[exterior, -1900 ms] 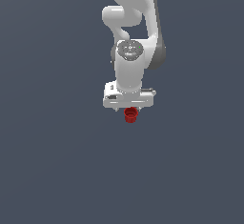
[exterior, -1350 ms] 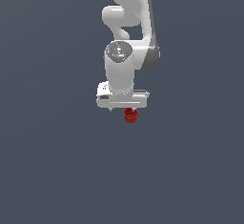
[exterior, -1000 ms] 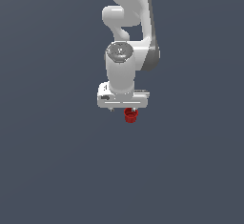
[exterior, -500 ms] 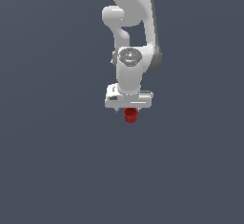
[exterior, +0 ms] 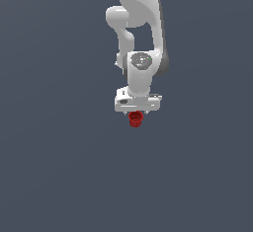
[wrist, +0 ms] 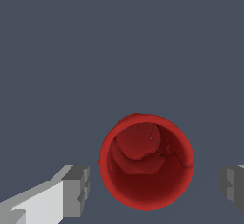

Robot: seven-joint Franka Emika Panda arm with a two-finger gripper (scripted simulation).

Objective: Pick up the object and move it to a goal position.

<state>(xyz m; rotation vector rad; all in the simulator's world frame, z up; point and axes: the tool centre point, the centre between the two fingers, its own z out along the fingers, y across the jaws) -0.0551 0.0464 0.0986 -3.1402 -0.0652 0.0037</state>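
Observation:
The object, a small dark-red cup (exterior: 135, 119), stands on the flat grey surface directly under my white gripper (exterior: 136, 111) in the exterior view. In the wrist view I look down into the cup's open mouth (wrist: 146, 167). My gripper (wrist: 152, 189) is open, and the cup sits between the two grey fingertips (wrist: 77, 190). There is a visible gap on each side, so neither fingertip touches it. In the exterior view the fingers are mostly hidden behind the hand and the cup.
The uniform dark grey surface (exterior: 59, 176) spreads all around. The white arm (exterior: 141, 23) rises above the hand. No goal marker shows.
The hand has shifted slightly toward the exterior view's right and turned a little over the last second. The cup has stayed in place.

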